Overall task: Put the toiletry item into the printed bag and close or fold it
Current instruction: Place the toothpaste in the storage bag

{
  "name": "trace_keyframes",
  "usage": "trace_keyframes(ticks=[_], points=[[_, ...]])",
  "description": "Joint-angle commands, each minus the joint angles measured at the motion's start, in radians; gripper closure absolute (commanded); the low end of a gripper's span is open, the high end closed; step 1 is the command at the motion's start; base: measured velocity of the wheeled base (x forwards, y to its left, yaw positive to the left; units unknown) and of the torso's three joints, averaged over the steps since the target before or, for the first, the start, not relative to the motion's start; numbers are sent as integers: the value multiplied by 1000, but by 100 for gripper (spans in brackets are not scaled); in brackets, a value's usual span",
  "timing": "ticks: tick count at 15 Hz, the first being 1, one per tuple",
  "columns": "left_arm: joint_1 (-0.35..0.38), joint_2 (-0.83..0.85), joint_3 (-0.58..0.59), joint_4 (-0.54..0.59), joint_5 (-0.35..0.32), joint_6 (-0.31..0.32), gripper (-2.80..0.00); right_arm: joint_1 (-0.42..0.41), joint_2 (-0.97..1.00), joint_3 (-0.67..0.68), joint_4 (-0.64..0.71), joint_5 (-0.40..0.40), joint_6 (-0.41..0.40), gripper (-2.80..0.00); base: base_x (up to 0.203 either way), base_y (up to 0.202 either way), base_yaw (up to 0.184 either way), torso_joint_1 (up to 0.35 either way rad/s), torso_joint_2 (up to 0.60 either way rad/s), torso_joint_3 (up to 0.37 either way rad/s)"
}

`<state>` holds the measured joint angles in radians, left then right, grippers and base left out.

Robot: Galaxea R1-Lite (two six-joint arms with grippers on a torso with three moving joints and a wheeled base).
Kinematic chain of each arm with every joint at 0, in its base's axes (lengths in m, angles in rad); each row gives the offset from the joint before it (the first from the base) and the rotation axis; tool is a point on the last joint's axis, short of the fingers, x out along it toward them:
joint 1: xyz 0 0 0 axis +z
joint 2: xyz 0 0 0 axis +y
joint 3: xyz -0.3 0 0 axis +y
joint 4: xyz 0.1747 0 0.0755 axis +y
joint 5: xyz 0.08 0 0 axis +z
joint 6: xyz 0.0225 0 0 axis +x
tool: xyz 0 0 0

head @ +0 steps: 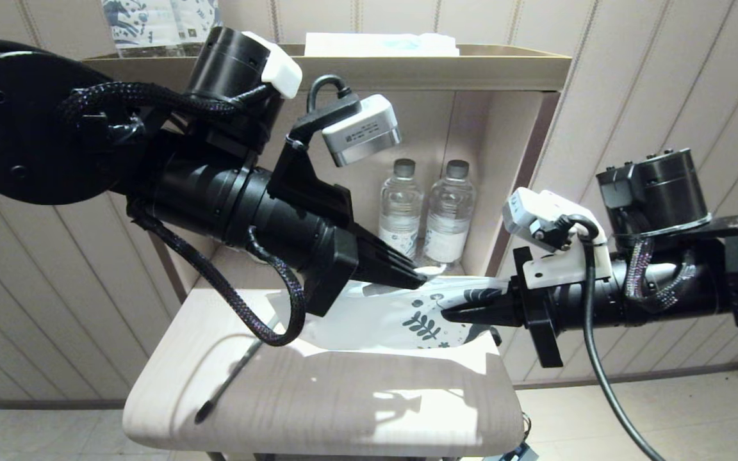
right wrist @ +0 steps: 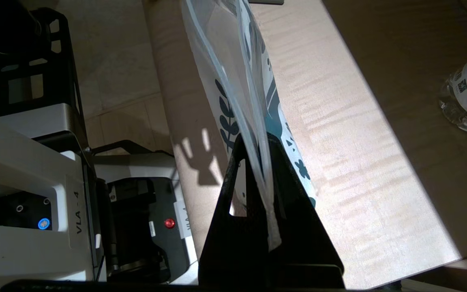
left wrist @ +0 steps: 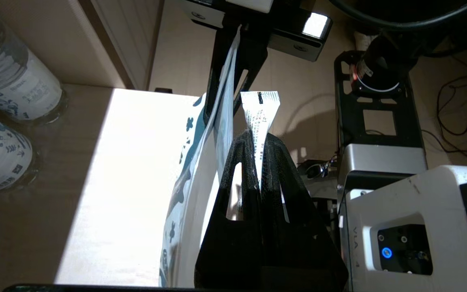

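Pinching the printed bag [head: 407,314] by its edge, the right gripper [head: 449,314] holds it up over the wooden table [head: 318,397] while the left gripper [head: 421,279], clamped on a flat printed sachet [left wrist: 259,111], lines up beside the bag, probably to slip it in.

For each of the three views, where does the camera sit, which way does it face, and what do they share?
Head view: on the head, facing forward and down at the table; both arms show.
Left wrist view: behind the left gripper, jaws shut on a white packet.
Right wrist view: behind the right gripper, jaws shut on the printed bag.
All three views share the bag.
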<state>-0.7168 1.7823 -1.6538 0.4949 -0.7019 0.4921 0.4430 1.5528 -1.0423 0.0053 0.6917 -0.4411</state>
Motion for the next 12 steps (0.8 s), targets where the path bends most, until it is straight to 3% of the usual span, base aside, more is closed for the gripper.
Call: trace_keyframes(ticks=[1,12], points=[[-1,6,8,-1,-1,4,0,5,0,3,1,5,-2,0,0,0,0,0,0,0],[0,80,-6,-1,7,39,0,9,-8,12,1,5,-5,0,0,0,0,0,0,0]])
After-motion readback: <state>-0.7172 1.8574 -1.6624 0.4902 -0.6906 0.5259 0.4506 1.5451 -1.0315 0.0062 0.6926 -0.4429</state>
